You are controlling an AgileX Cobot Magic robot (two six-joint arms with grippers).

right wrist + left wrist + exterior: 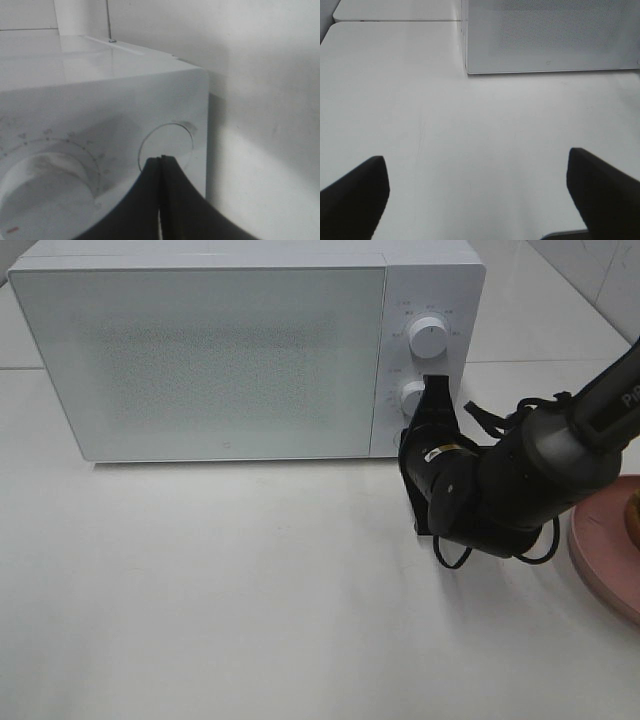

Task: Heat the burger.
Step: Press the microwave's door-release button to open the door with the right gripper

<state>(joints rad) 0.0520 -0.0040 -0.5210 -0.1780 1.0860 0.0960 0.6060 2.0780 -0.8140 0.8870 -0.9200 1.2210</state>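
The white microwave (220, 350) stands at the back with its door closed. My right gripper (436, 385) is shut with nothing in it. It is at the control panel, beside the lower knob (411, 397) and below the upper knob (430, 337). In the right wrist view its closed tips (161, 160) meet a round flat button (167, 142) next to a dial (45, 200). Only a golden-brown sliver of the burger (634, 508) shows at the right edge, on the pink plate (605, 540). My left gripper (477, 195) is open and empty above the bare table.
The right arm (530, 470) stretches from the right edge behind the pink plate toward the microwave. The white tabletop (250, 590) runs in front of the microwave. A table seam (395, 20) lies to the left of the microwave.
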